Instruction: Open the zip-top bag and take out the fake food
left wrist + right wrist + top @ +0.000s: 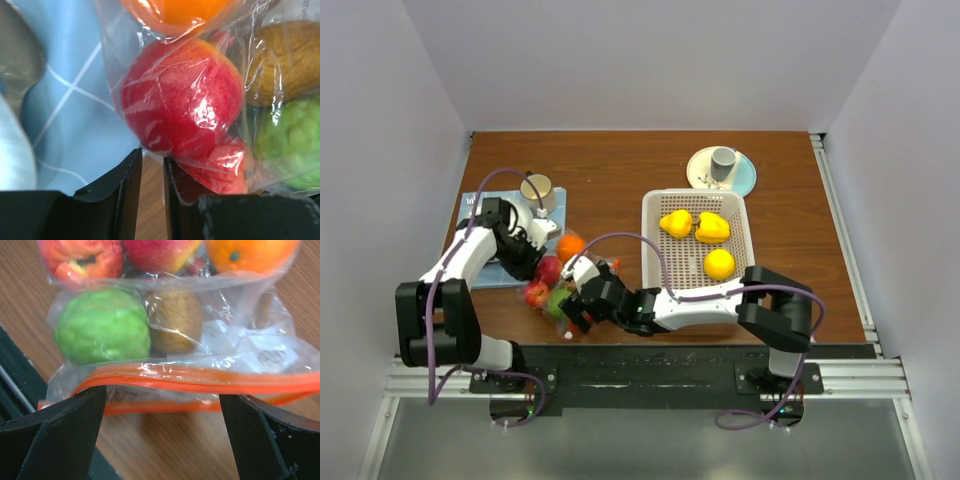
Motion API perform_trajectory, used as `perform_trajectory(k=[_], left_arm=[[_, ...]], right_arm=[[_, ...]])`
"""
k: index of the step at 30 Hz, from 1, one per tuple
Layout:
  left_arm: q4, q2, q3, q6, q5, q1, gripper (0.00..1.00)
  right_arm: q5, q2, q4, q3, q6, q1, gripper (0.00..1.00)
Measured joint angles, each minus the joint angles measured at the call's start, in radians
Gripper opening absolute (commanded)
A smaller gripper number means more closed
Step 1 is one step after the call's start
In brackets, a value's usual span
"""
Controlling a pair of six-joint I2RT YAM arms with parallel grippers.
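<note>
zip-top bag lies flat on the table, near-left, between the blue checked cloth and the white basket. Its left end overlaps the cloth's edge.

Fake food inside the bag: green lumpy piece, brown one touching it, two red pieces and an orange on the far side. A white paper slip sits inside by the orange. Orange zip strip runs along the edge facing the right arm; can't tell if it's sealed.

right gripper: fingers spread wide, one off each side of the strip, nothing between them but bag edge and wood.

left gripper: at the bag's cloth-side end, fingers a narrow slot apart, bare wood showing through. Film sits right at the tips, not clamped as far as I can see.

Basket holds three yellow pieces, loose, two at the far end and one nearer.

Far right: pale plate with a grey cup upright on it. A mug stands on the cloth's far end.
</note>
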Motion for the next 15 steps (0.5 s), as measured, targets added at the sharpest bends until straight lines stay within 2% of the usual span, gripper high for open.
perform_trajectory(k=[6,15], left_arm=[[0.051,0.028,-0.041,-0.006,0.005,-0.041,0.24],[0.122,0.053,-0.064,-0.053,-0.054,-0.169,0.23]], right_arm=[[-0.002,0.082,0.007,0.042,-0.026,0.0,0.98],[-0.037,0.129,0.019,0.079,-0.043,0.0,0.99]])
